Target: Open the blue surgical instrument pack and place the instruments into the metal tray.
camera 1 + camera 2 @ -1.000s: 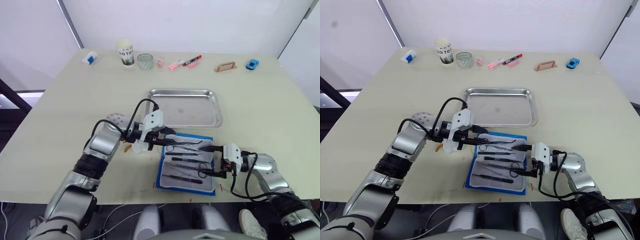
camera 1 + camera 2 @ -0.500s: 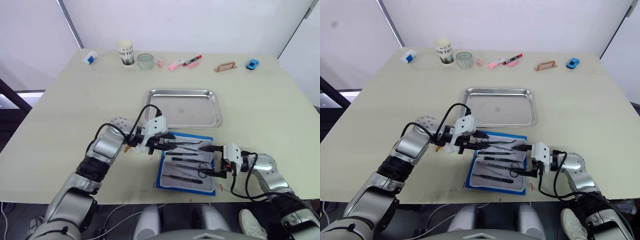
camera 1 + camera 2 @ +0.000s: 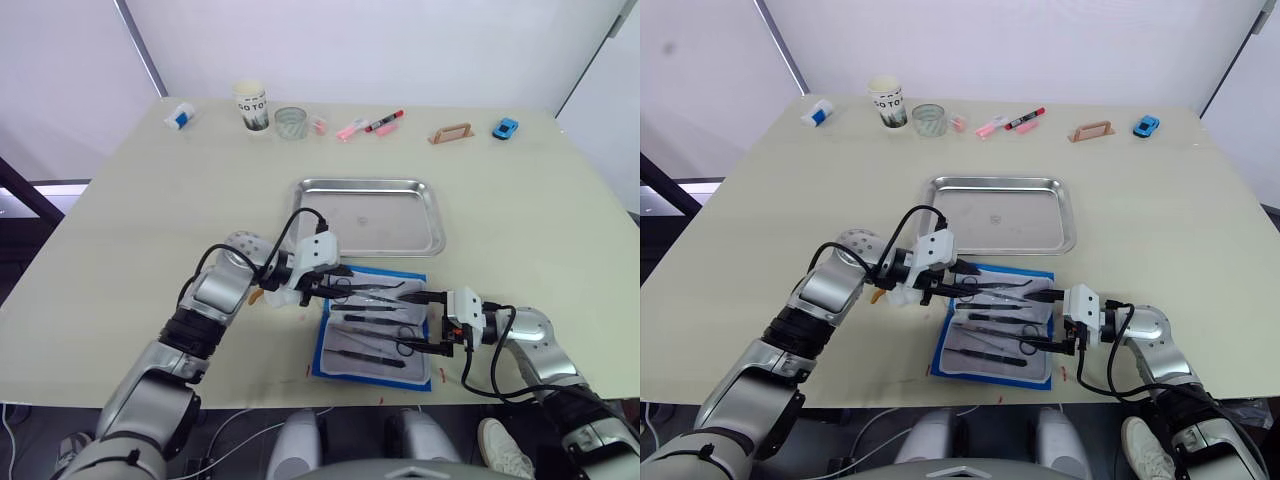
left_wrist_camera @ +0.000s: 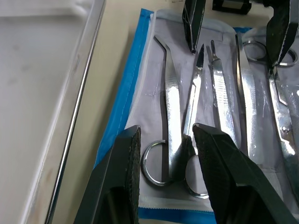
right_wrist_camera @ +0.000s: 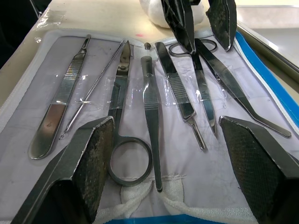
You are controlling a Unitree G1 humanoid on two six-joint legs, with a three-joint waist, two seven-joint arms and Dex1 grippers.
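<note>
The blue surgical instrument pack (image 3: pixel 372 328) lies open on the table (image 3: pixel 130 200), just in front of the metal tray (image 3: pixel 369 215) (which holds nothing). The instruments (image 5: pixel 149 93) rest in a row on its pale lining. The left gripper (image 4: pixel 164 154) is open, its two fingers on either side of the end of the bent-tip tweezers (image 4: pixel 169 112), not closed on them. The right gripper (image 3: pixel 428 322) is wide open at the pack's right edge and holds nothing.
</note>
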